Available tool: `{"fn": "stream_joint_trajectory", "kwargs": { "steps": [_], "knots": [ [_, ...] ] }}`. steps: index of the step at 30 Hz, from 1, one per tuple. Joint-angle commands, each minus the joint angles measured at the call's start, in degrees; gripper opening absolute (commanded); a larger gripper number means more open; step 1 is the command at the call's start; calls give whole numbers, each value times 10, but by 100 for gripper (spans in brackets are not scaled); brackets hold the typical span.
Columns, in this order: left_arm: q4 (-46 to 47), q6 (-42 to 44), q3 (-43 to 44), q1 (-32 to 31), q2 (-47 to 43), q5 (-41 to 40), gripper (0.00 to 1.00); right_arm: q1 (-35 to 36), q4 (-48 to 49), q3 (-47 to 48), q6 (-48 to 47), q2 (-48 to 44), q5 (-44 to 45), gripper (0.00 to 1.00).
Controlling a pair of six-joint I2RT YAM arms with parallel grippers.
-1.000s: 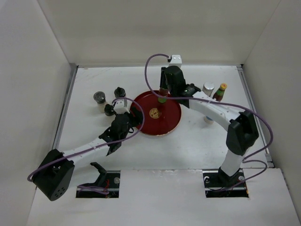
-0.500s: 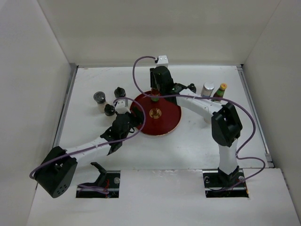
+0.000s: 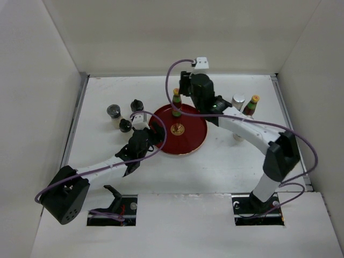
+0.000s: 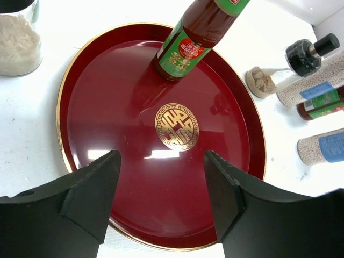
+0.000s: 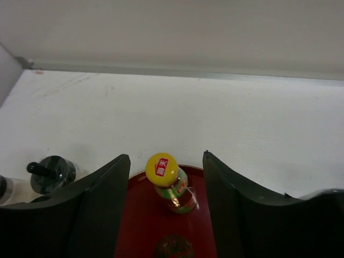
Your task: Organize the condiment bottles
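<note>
Top external view shows you one bottle placed so far: the green-labelled sauce bottle (image 3: 176, 105) stands upright on the round red tray (image 3: 191, 141), at its far rim. The rest of the tray is bare around its gold emblem. The right tool (image 5: 166, 157) hangs over that bottle with its fingers spread wide. The cap sits clear of them and neither finger touches it, so the tool grips nothing. The left tool (image 4: 161, 156) is likewise spread and empty, hovering over the tray's near-left rim. Everything else is off the tray on the table (image 3: 215, 166). Left of the tray are a grey-lidded jar (image 3: 113, 112), a black-topped bottle (image 3: 137, 105) and a smaller black-capped bottle (image 3: 125, 125). Right of the tray are a silver-lidded jar (image 3: 237, 100), an orange-capped bottle (image 3: 251, 105) and, in the left wrist view, a blue-banded shaker (image 4: 314, 88) and a second shaker (image 4: 322, 148). If the tray is where they belong, you are barely started, with most of the bottles left to move.
</note>
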Motion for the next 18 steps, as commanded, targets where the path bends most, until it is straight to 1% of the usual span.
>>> {"fn": "stream_joint_trajectory", "kwargs": {
  "steps": [1, 4, 5, 6, 7, 8, 9, 11, 13, 14, 18],
  "knots": [
    [29, -7, -6, 4, -6, 8, 61, -36, 49, -57, 4, -112, 21, 58],
    [33, -7, -7, 1, -5, 7, 62, -100, 41, -132, 15, -180, 68, 34],
    [32, -8, -6, 2, -3, 8, 62, -124, 37, -155, 19, -196, 93, 28],
    [30, -9, -6, 2, -3, 8, 62, -146, 31, -176, 21, -211, 118, 26],
    [31, -9, -6, 2, -6, 11, 62, -166, 24, -195, 22, -224, 140, 26],
    [34, -10, -7, 0, -9, 12, 62, -187, 23, -212, 20, -231, 161, 28],
    [34, -10, -7, -1, -9, 11, 62, -203, 23, -222, 17, -231, 174, 33],
    [34, -13, -5, 1, -2, 15, 62, -238, 21, -242, 10, -223, 192, 55],
    [34, -19, -6, 6, 0, 25, 62, -260, 24, -254, 10, -212, 188, 66],
    [36, -22, -6, 7, -1, 29, 62, -267, 24, -257, 13, -206, 181, 69],
    [36, -23, -7, 11, 2, 30, 62, -295, 15, -257, 32, -182, 140, 71]
  ]
}}
